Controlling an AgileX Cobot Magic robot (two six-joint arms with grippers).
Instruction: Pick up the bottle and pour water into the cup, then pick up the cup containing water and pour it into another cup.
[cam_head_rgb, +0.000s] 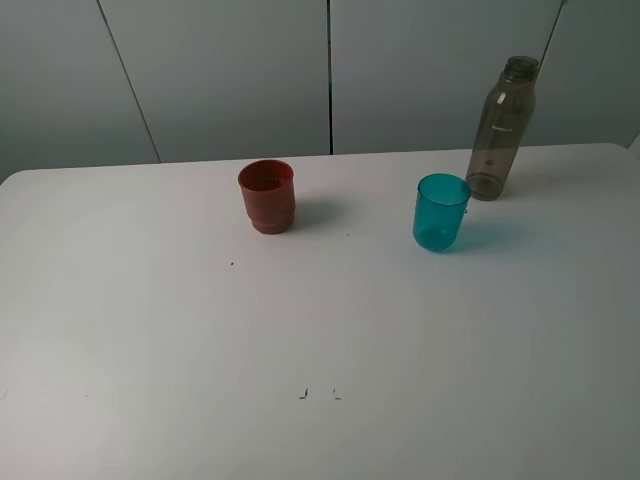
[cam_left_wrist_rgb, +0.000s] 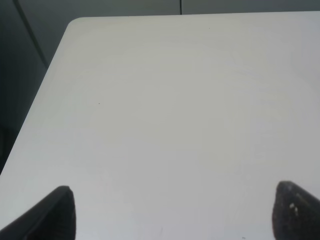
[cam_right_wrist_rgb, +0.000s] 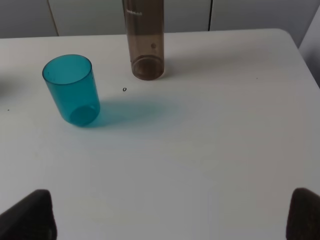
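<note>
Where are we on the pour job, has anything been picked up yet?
Nothing looks done. The bottle, teal cup and red cup all stand upright and apart on the table. Nothing is in hand: the left pincer and right pincer are open over bare tabletop. Both pours are left, starting with grasping the bottle.

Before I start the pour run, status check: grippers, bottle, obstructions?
Both grippers open, empty. Bottle upright, uncapped, behind teal cup. Red cup apart, left. Nothing blocking.
</note>
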